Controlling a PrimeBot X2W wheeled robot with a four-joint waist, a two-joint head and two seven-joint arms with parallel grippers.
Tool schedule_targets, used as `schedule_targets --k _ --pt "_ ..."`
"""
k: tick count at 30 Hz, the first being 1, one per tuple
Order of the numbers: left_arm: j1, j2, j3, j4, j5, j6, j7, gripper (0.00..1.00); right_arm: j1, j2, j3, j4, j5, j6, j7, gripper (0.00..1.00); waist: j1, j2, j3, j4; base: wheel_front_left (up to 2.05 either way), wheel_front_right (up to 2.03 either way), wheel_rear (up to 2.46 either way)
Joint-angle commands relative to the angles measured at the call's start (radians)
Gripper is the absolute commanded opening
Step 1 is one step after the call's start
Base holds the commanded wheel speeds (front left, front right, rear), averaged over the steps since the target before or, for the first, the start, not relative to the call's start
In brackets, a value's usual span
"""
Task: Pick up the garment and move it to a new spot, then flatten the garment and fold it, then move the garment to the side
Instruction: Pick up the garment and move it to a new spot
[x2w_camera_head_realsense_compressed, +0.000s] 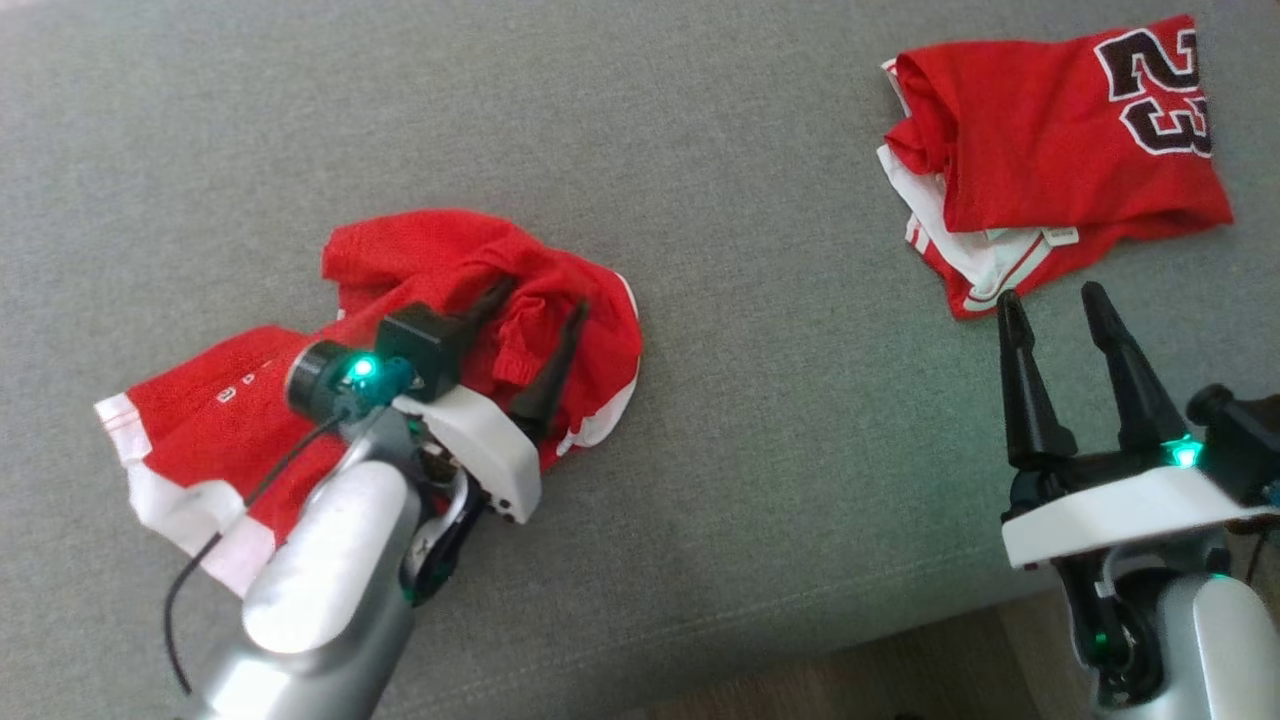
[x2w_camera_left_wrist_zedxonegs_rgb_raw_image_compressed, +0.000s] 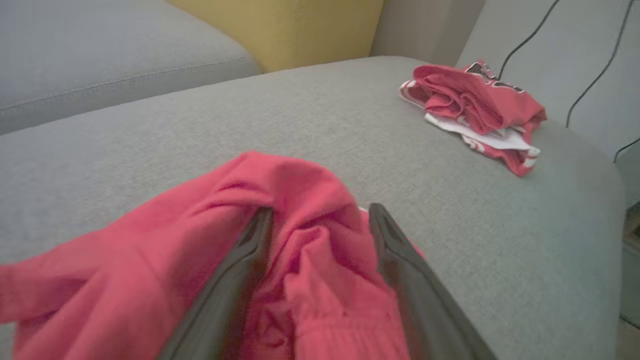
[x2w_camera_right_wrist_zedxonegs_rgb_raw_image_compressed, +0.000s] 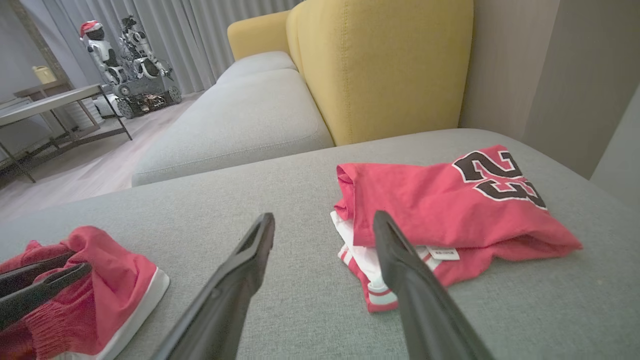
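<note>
Showing a black "23", the folded jersey (x2w_camera_head_realsense_compressed: 1050, 130) lies by the right claw (x2w_camera_head_realsense_compressed: 1050, 297), wide and empty. The left claw (x2w_camera_head_realsense_compressed: 535, 310) stands wide, red garment (x2w_camera_head_realsense_compressed: 420, 250) bunched between its fingers (x2w_camera_head_realsense_compressed: 555, 365).

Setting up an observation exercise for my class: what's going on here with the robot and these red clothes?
The robot works over a grey sofa cushion. Its left gripper is open, fingers astride a bunched fold of the crumpled red garment, which is not yet flattened. Its right gripper, also open, is poised at the near edge of a folded red jersey numbered 23, holding nothing.
</note>
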Motion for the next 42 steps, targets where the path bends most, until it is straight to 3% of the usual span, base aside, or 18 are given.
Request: schedule_targets --k 1,8,15,21,32,42 --pt "-0.035 0.002 0.030 -0.029 -0.010 -0.005 -0.033 1.00 -0.031 -0.005 0.024 -0.026 0.002 -0.001 -0.012 1.00 -0.0002 0.0000 -0.007 0.008 0.00 0.00 0.00" --pt "0.041 -0.006 0.061 -0.117 -0.042 0.030 -0.115 1.00 -0.024 -0.005 0.018 -0.011 -0.024 -0.001 0.005 1.00 -0.0002 0.0000 -0.090 0.069 0.00 0.00 0.00" --pt "0.151 0.038 0.153 -0.215 -0.058 0.142 -0.137 1.00 0.007 -0.005 -0.003 -0.018 -0.042 -0.001 0.032 1.00 -0.0002 0.0000 -0.174 0.137 0.00 0.00 0.00" --pt "0.223 0.090 0.238 -0.256 -0.073 0.203 -0.151 1.00 0.026 -0.005 -0.012 -0.032 -0.048 -0.001 0.048 1.00 -0.0002 0.0000 -0.199 0.182 0.00 0.00 0.00" --pt "0.346 0.194 0.332 -0.322 -0.122 0.197 -0.153 1.00 0.042 -0.005 -0.014 -0.016 -0.063 -0.001 0.059 1.00 -0.0002 0.0000 -0.239 0.232 0.00 0.00 0.00" --pt "0.436 0.216 0.300 -0.383 -0.102 0.218 -0.117 1.00 0.091 -0.005 0.001 0.000 -0.068 -0.001 0.064 1.00 -0.0002 0.0000 -0.296 0.227 0.00 0.00 0.00"
